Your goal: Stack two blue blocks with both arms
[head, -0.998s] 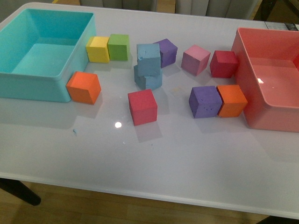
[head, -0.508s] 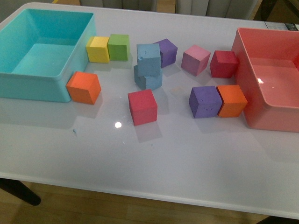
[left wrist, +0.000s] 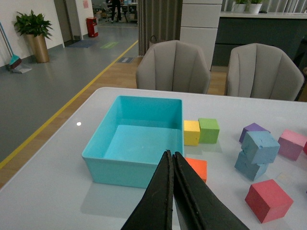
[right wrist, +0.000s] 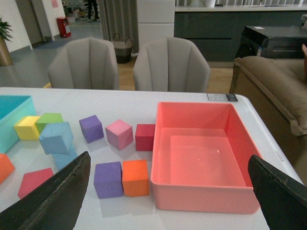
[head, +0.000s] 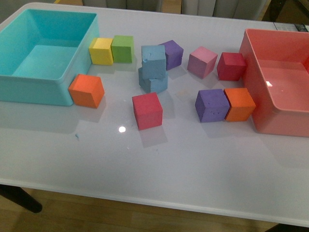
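Two light blue blocks stand stacked mid-table: the upper blue block (head: 153, 61) rests, slightly turned, on the lower blue block (head: 153, 81). The left wrist view shows the same pair, upper (left wrist: 260, 146) on lower (left wrist: 248, 166), and the right wrist view shows the upper (right wrist: 56, 137) over the lower (right wrist: 64, 157). Neither arm appears in the front view. My left gripper (left wrist: 171, 158) is shut with nothing in it, held back above the table near the teal bin. My right gripper (right wrist: 168, 167) is wide open and empty, held back, facing the pink bin.
A teal bin (head: 29, 92) sits at the left and a pink bin (head: 253, 92) at the right. Around the stack lie yellow (head: 101, 50), green (head: 122, 48), orange (head: 87, 90), red (head: 147, 110), purple (head: 171, 53), pink (head: 202, 61), dark red (head: 231, 65), purple (head: 211, 105) and orange (head: 239, 104) cubes.
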Robot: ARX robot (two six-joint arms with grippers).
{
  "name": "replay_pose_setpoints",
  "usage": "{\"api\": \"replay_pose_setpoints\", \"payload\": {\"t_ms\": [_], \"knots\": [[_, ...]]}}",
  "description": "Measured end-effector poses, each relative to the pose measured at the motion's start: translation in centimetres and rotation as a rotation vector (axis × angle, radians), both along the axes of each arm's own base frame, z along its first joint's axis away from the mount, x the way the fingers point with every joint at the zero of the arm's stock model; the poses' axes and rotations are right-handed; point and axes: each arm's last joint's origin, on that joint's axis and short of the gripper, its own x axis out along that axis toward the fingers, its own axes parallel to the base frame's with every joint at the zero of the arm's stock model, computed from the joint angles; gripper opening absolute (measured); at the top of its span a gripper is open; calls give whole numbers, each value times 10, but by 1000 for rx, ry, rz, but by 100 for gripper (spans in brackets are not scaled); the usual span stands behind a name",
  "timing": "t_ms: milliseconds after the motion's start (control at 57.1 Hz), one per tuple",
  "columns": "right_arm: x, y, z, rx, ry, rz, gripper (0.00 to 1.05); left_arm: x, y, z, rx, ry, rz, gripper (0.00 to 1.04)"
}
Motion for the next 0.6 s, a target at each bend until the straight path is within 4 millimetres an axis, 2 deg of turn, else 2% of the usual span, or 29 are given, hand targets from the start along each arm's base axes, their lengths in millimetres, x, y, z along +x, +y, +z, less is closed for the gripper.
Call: {"api": "replay_pose_setpoints", "payload": {"t_ms": [280, 595], "knots": [[0, 0, 0, 0, 0, 0, 96, -13, 0, -3, 1, 7, 0, 2], [0, 0, 0, 0, 0, 0, 96, -13, 0, -3, 1, 6, 0, 2]]}}
